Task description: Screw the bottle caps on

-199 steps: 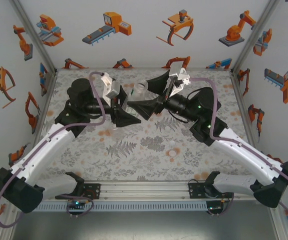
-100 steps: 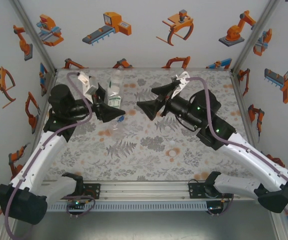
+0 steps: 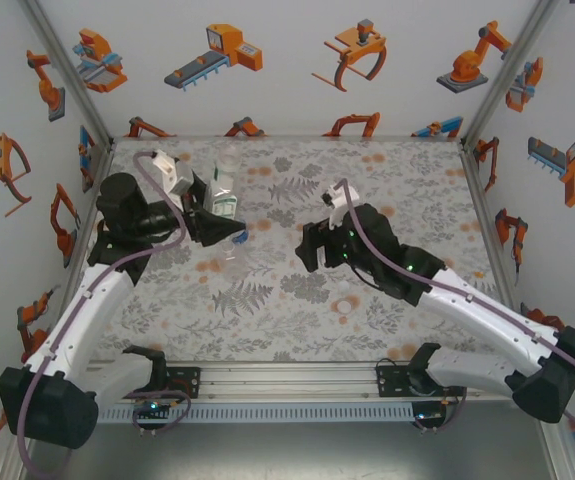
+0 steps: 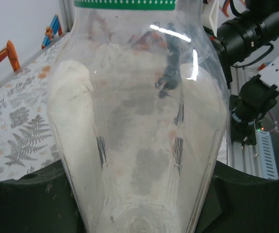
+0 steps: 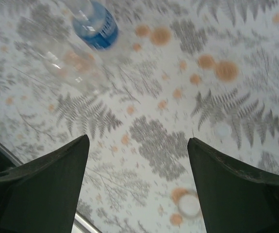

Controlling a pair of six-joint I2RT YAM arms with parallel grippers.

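Your green-white bottle (image 3: 226, 200) sits in the left gripper (image 3: 222, 222), off the table's (image 3: 267, 320) far-left part. In the left wrist view the bottle (image 4: 139, 121) runs straight out from the palm. Its clear body is pinched between the two dark fingers (image 4: 27, 204), one on each side, and the green edge of the label lies beyond them. The fingers are pressed in on the plastic, so you have it held. Whether its neck carries a cap you cannot tell from these views.

In the right wrist view, a white cap (image 5: 188, 205) lies flat on the cloth on an orange blotch. It is close to the inner edge of the finger on that view's right side and touches neither finger. From above, the same cap (image 3: 348, 303) rests on the table nearer the bases than the right gripper (image 3: 310, 252).

The right gripper (image 5: 137, 141) points down at the table with its fingers (image 5: 47, 184) spread wide and bare cloth between them.

Past the fingertips, toward that view's upper left, the blue-label bottle (image 5: 99, 24) and the plain bottle (image 5: 71, 63) lie just beside each other. Both are well apart from the cap and outside the fingers' gap.
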